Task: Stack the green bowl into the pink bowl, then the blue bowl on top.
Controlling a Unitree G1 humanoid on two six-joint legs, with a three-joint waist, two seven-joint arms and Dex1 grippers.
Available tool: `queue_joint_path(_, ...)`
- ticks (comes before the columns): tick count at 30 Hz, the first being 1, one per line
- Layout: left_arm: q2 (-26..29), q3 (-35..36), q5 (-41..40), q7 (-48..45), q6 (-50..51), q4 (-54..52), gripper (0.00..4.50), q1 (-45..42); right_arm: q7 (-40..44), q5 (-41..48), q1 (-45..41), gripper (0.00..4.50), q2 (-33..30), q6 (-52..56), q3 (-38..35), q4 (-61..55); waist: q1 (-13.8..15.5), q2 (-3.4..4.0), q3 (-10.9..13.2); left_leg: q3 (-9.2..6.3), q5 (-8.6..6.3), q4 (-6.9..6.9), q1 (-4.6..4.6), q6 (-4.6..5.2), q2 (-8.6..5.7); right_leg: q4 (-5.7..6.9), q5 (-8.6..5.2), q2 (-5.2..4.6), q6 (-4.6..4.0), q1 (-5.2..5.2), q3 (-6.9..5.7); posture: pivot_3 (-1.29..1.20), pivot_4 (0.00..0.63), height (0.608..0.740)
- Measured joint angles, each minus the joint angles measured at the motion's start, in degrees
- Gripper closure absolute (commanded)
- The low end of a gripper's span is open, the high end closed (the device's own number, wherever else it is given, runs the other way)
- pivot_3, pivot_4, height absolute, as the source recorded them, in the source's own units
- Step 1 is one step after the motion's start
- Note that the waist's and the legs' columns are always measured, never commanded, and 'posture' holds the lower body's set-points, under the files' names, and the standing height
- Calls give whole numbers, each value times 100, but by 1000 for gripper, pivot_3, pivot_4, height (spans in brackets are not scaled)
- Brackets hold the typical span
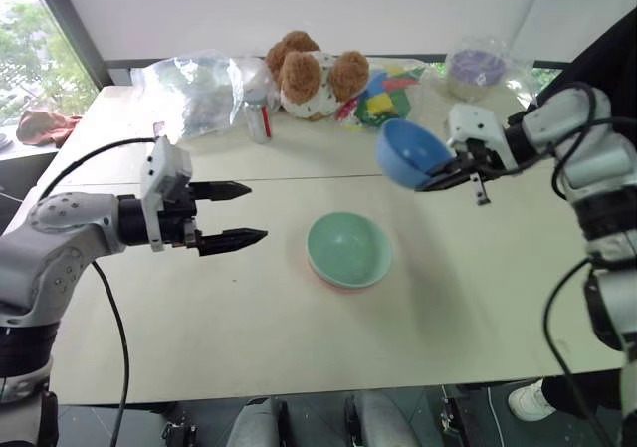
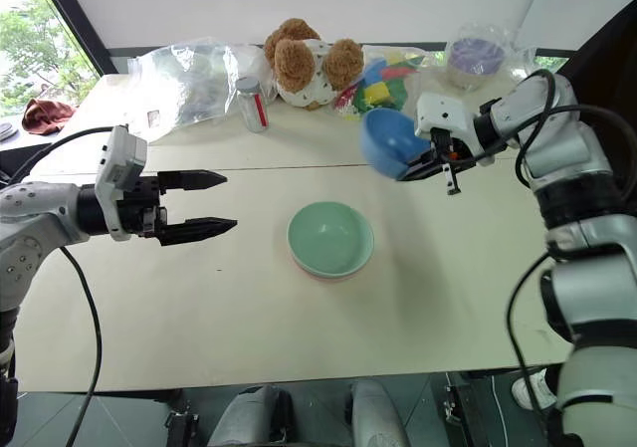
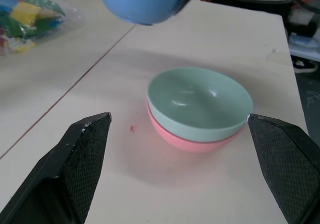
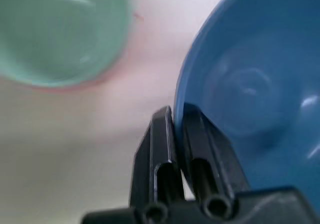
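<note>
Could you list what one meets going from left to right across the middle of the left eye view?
Left gripper with open jaws → green bowl nested in the pink bowl → blue bowl → right gripper pinching its rim.

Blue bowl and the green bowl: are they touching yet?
Apart. In the left eye view the blue bowl, pinched at its rim by the right gripper, hangs above bare table, clear of the green bowl.
</note>
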Motion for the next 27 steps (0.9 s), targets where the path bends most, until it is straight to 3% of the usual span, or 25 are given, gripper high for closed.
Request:
queue_joint_path(2,-46,-7,6,2,-2,27,0,-6,77,579,330,4466,-240,561,139,-1196,-1,0,0,2,0,6,0,1,-2,-4,0,-3,0,2,1,0,150,740)
queue_joint_path(6,-111,-36,29,4,-7,43,0,-12,99,946,721,4466,-364,1073,244,-2362,-12,-1,0,4,0,14,5,2,-5,1,1,-7,-2,9,2,0,150,740)
queue_joint_path(14,-164,-39,43,39,-4,37,0,2,-76,269,1051,4466,257,976,446,-2480,7,-3,-1,3,1,13,3,1,-3,2,1,-2,-3,4,1,0,150,740)
queue_joint_path(18,-164,-14,-11,137,90,-50,0,58,-89,-34,1133,2995,456,818,488,-2397,63,-3,-1,4,1,13,2,1,-4,1,1,-2,-3,5,2,0,150,740)
queue_joint_path(23,-163,29,-202,283,333,-232,0,124,11,85,1114,322,541,1181,410,-2544,108,-3,-1,4,1,13,3,1,-4,0,1,-3,-3,4,2,0,150,740)
queue_joint_path(24,-163,46,-247,293,370,-235,0,124,8,149,1099,36,538,1275,325,-2622,115,-3,-1,4,1,13,2,1,-4,0,1,-3,-3,4,2,0,150,740)
queue_joint_path(27,-140,137,-391,324,510,-278,0,135,-61,434,1025,36,407,1676,-126,-2943,128,-3,-1,3,1,13,1,1,-5,-2,1,-5,-3,5,1,0,150,740)
